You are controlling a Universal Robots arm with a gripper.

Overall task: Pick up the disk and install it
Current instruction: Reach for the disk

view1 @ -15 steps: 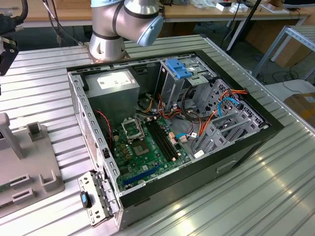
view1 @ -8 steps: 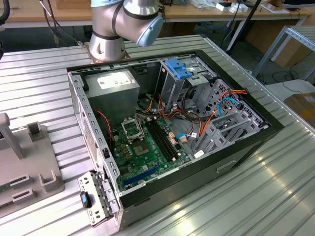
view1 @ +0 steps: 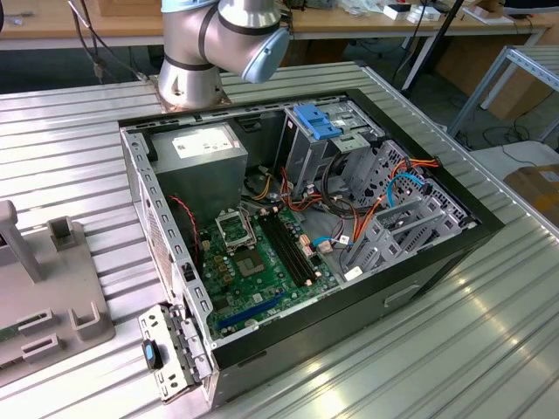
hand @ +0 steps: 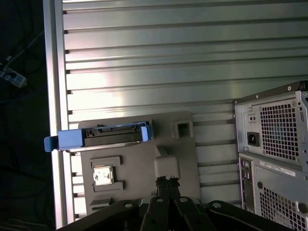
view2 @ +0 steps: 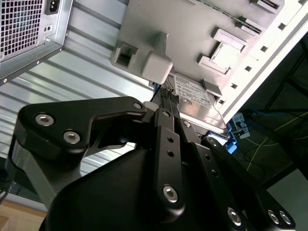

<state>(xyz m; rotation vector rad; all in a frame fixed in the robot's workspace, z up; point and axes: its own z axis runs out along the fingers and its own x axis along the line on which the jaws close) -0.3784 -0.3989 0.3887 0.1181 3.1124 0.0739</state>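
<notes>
Sitting in a slot at one end of the grey holder plate [hand: 139,161], the disk [hand: 103,137] is waiting ungrasped, well apart from the open computer case [view1: 288,227]. The gripper [hand: 167,181] is hovering over the plate by a raised block [hand: 166,166], near the disk rather than above it, its jaws pressed together on nothing. I judge the pick-up is only being approached. A grasp is calling for parted jaws lined up across the blue frame.

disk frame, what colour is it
Bright blue; the disk shows best in the first wrist view.
</notes>
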